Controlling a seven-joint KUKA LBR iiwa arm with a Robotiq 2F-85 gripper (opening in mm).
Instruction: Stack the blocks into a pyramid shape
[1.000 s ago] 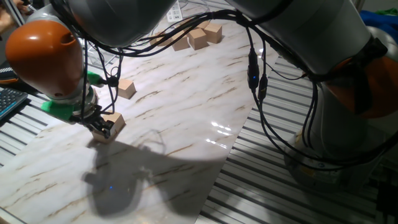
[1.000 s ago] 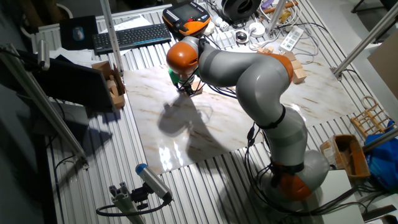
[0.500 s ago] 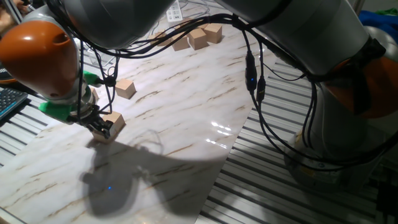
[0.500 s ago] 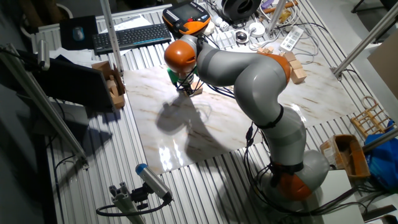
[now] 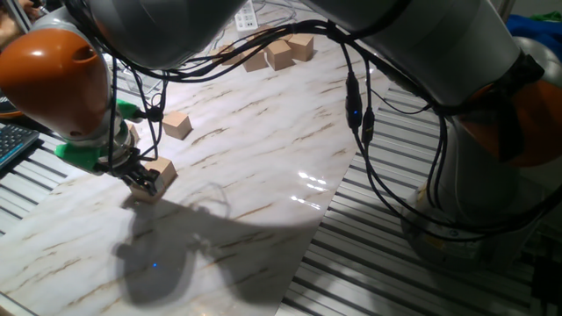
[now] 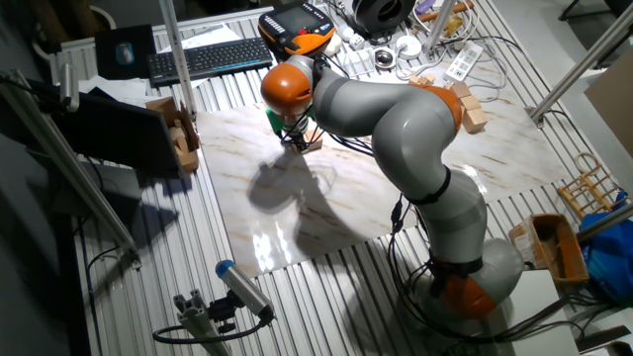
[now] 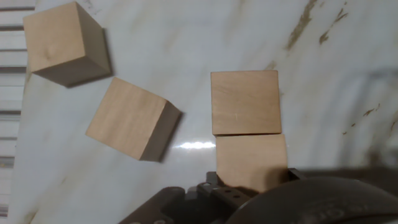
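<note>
My gripper (image 5: 143, 180) sits low over the near-left part of the marble board, opening around one tan block (image 5: 162, 170) that juts out to its right. The hand view shows this block (image 7: 245, 102) between the dark fingers (image 7: 214, 190) at the bottom edge. Two more blocks lie just left of it, one close (image 7: 130, 118) and one farther off (image 7: 59, 42). One of these loose blocks (image 5: 178, 125) stands free behind the gripper. A small cluster of blocks (image 5: 279, 54) rests at the board's far end. No pyramid shape shows.
The marble board (image 5: 255, 158) lies on a slatted metal table (image 5: 369, 254). Black cables (image 5: 360, 114) hang from the arm over the board's right side. A keyboard (image 6: 208, 57) and a wooden holder (image 6: 176, 127) stand off the board's edge.
The arm's orange joint shifted slightly left a second ago and has held still since. The block between the open fingers stays in the same spot.
</note>
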